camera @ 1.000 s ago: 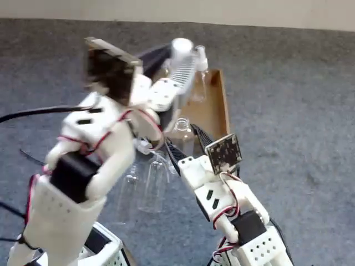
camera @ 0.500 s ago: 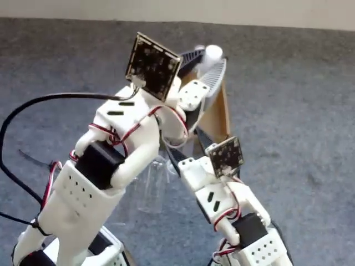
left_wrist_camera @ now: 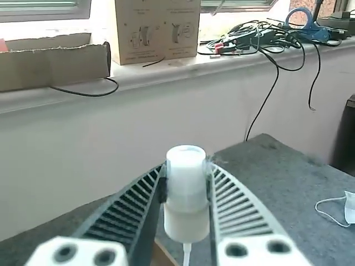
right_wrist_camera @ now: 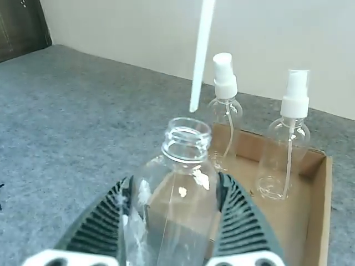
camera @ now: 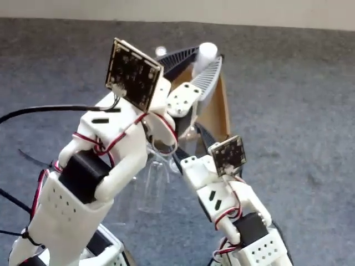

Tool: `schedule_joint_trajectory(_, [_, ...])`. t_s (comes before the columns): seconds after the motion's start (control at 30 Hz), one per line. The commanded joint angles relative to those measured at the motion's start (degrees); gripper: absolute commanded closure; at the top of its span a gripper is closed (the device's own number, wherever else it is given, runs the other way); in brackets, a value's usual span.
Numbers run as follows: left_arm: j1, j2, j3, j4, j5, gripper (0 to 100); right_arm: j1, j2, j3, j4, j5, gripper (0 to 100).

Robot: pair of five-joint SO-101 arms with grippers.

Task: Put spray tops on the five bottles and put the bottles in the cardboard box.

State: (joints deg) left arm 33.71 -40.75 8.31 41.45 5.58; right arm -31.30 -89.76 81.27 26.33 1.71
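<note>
The left end effector (left_wrist_camera: 186,176), clenched on a spray top (left_wrist_camera: 186,205), had swung across so its dip tube (right_wrist_camera: 199,55) hung just above the open bottle (right_wrist_camera: 186,145) that the right end effector (right_wrist_camera: 175,189) grasped, seemingly almost lined up for insertion.

No text, number or sign can be read at this moment. A brown carton (left_wrist_camera: 157,25) standing on the window ledge (left_wrist_camera: 166,69) carries dark printed diagrams and short lines of print, all too small to make out. The square circuit boards (camera: 135,73) on the arms' wrists show rows of components, but any marking on them cannot be told.
</note>
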Motion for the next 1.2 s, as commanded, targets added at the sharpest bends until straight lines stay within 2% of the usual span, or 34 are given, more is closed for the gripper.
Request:
schedule_joint_trajectory(0.0, [0.3,-1.3,-2.2,0.2,0.4,99,0.7,-0.7,-0.7,-1.3,-0.4,99.5])
schedule_joint_trajectory(0.5, [0.3,-1.7,6.2,0.2,0.2,99,0.9,-0.7,-0.6,-1.2,-0.5,99.5])
schedule_joint_trajectory(0.67, [-4.1,-1.7,8.1,3.4,0.2,99,0.9,-0.7,-0.6,-1.4,-0.5,99.5])
schedule_joint_trajectory(0.8, [-6.9,-1.8,7.5,9.7,0.3,92,0.9,-0.7,-0.6,-1.5,-0.5,99.5])
schedule_joint_trajectory(0.93, [-6.7,-1.8,7.5,12.7,0.2,85,0.9,-0.7,-0.4,-1.5,-0.5,99.5])
schedule_joint_trajectory(1.1, [-6.9,-1.8,6.5,13.7,-0.1,83,0.9,-0.7,-0.3,-1.5,-0.5,99.5])
schedule_joint_trajectory(1.17, [-6.7,-1.7,5.1,13.7,-2.9,84,0.9,-0.7,-0.3,-1.5,-0.5,99.5])
